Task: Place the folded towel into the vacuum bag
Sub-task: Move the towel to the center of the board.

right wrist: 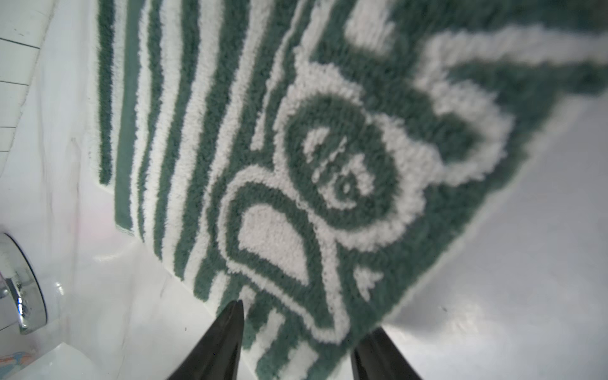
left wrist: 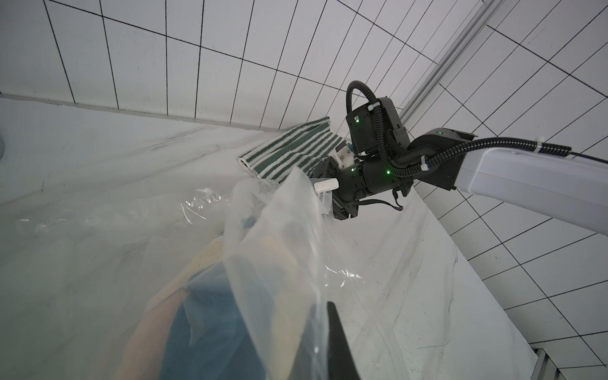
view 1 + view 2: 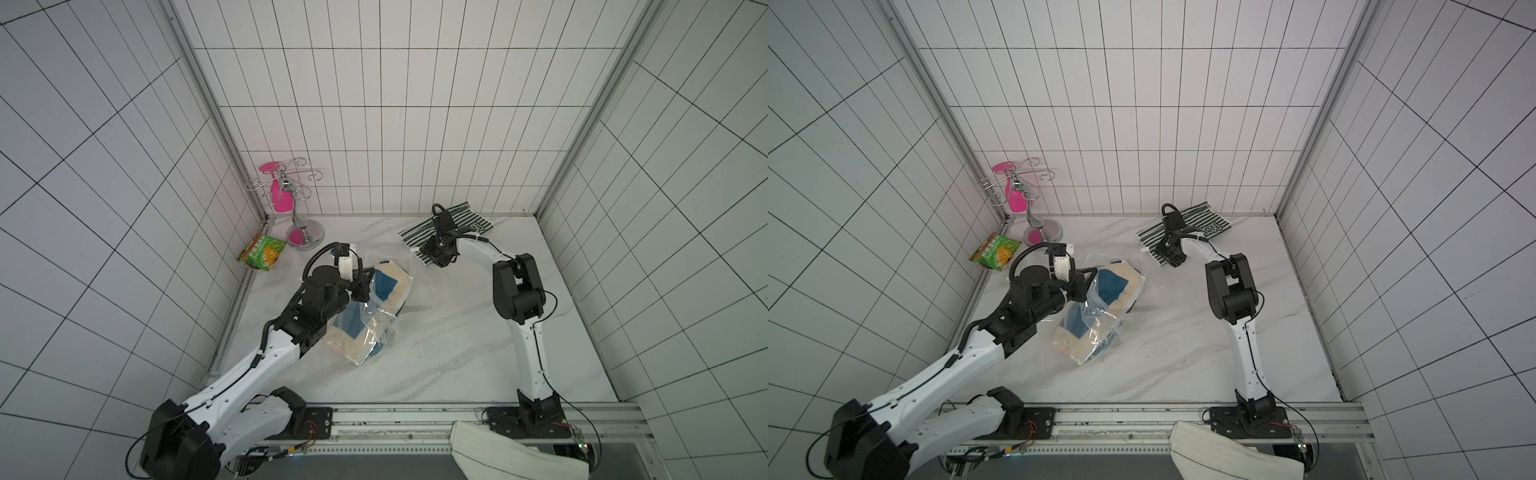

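Observation:
The folded towel (image 3: 473,220) (image 3: 1208,220) (image 2: 289,148), green and white striped, lies flat at the back right by the wall. My right gripper (image 3: 434,257) (image 3: 1169,259) (image 1: 304,332) is at its near corner. Both fingers touch the pile, one on each side of that corner. The vacuum bag (image 3: 374,324) (image 3: 1096,328) (image 2: 279,246), clear and crinkly, lies mid-table with a blue and beige cloth (image 3: 390,282) inside. My left gripper (image 3: 365,286) (image 3: 1090,286) (image 2: 324,342) is shut on the bag's upper film and holds it lifted.
A green snack packet (image 3: 262,251) leans at the left wall. A chrome stand (image 3: 305,232) with a pink glass (image 3: 279,195) is in the back left corner. A white striped cloth (image 3: 511,453) hangs over the front rail. Tiled walls close three sides.

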### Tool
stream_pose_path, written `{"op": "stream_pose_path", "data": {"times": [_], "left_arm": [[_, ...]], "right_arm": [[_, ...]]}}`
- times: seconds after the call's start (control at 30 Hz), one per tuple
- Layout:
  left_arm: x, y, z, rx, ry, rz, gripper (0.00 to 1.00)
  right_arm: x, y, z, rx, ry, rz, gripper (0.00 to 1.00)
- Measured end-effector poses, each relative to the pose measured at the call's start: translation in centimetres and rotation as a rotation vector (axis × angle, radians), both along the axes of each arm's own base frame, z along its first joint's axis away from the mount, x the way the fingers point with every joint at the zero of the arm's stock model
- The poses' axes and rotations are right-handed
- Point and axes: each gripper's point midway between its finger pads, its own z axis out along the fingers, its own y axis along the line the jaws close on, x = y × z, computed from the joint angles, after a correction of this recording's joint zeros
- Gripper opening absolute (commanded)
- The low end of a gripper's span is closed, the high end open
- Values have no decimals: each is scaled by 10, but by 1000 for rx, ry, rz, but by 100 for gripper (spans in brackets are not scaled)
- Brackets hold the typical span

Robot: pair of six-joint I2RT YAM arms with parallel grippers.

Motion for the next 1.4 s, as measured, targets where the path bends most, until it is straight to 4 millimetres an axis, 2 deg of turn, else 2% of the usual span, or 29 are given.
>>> {"op": "stream_pose_path", "data": {"times": [0.07, 0.23, 0.37, 0.53, 0.6, 0.7, 0.83, 1.0, 1.03, 1.07, 1.13, 1.2, 1.27, 1.3, 1.4], "left_arm": [[0, 0, -1, 4, 0, 0, 0], [-1, 1, 2, 7, -12, -2, 0], [-2, 2, 3, 8, -17, -3, 0], [-2, 1, 2, 7, -14, -7, 0], [-2, 0, 2, 6, -13, -10, 0], [-2, -1, 2, 4, -13, -15, 0], [-1, -2, 1, 2, -12, -21, 0], [2, -7, 2, 2, -7, -32, 0], [3, -7, 3, 1, -7, -33, 0], [4, -8, 3, 1, -6, -35, 0], [5, -10, 3, 0, -7, -38, 0], [7, -12, 1, -1, -2, -43, 0], [8, -15, -3, -1, 7, -53, 0], [9, -16, -5, -2, 16, -58, 0], [13, -23, -8, -9, 34, -78, 0]], "right_arm": [[1, -2, -2, 14, 6, -8, 26], [2, -6, -6, 17, 8, 2, 6], [-3, -13, -4, 21, -4, 25, 0], [-25, -41, 2, 9, 10, 76, 0], [-43, -56, 9, -7, 13, 102, 0], [-79, -80, 22, -43, 18, 130, 0], [-143, -104, 32, -85, 48, 168, 0], [-234, -121, 18, -90, 148, 178, 0], [-254, -124, 17, -83, 165, 170, 4], [-273, -127, 18, -75, 182, 157, 13], [-302, -133, 23, -70, 200, 133, 35], [-320, -141, 35, -91, 201, 106, 63], [-327, -151, 51, -130, 188, 83, 88], [-325, -155, 57, -149, 184, 76, 95], [-299, -164, 81, -222, 157, 71, 99]]}}
